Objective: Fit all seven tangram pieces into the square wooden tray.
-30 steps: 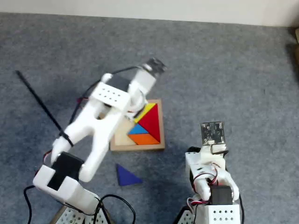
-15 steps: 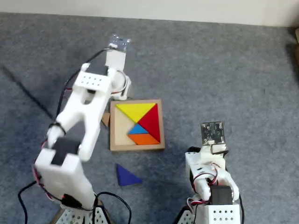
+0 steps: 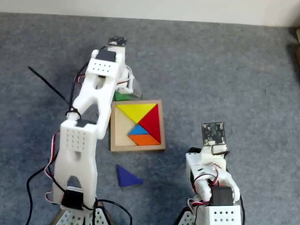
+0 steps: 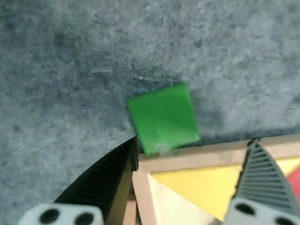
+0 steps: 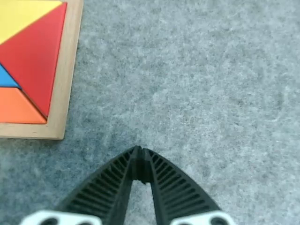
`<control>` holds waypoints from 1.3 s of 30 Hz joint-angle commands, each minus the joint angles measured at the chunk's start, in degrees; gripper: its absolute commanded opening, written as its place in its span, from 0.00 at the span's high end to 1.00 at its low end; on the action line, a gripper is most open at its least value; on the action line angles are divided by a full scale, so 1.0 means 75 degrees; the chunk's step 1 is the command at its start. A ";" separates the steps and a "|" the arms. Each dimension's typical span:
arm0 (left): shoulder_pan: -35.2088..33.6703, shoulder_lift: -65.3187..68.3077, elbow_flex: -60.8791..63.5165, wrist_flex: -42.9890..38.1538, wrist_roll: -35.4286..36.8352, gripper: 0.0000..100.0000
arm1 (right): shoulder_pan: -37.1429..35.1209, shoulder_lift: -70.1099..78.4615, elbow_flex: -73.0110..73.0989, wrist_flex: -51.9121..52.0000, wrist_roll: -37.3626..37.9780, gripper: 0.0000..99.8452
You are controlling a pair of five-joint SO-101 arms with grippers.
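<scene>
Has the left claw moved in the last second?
Yes. The left claw swung from over the wooden tray's far left part to its far left corner, above the green piece.

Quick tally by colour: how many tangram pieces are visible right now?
yellow piece: 1
red piece: 1
light blue piece: 1
orange piece: 1
green piece: 1
dark blue piece: 1
brown piece: 1
Total: 7 visible
</scene>
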 commanded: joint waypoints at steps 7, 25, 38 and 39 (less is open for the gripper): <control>-0.0416 0.1682 -0.2432 0.0258 -0.0012 0.78 | 0.0111 -0.0064 0.1178 -0.0018 0.0000 0.99; -0.0064 0.1975 -0.4730 0.1993 -0.1571 0.96 | 0.0111 -0.0064 0.1178 -0.0018 0.0000 0.99; 0.0604 0.1131 -0.4237 0.2110 -0.1571 0.96 | 0.0111 -0.0064 0.1178 -0.0018 0.0000 0.99; 0.0686 0.0803 -0.3897 0.2110 -0.1571 0.96 | 0.0111 -0.0064 0.1178 -0.0018 0.0000 0.99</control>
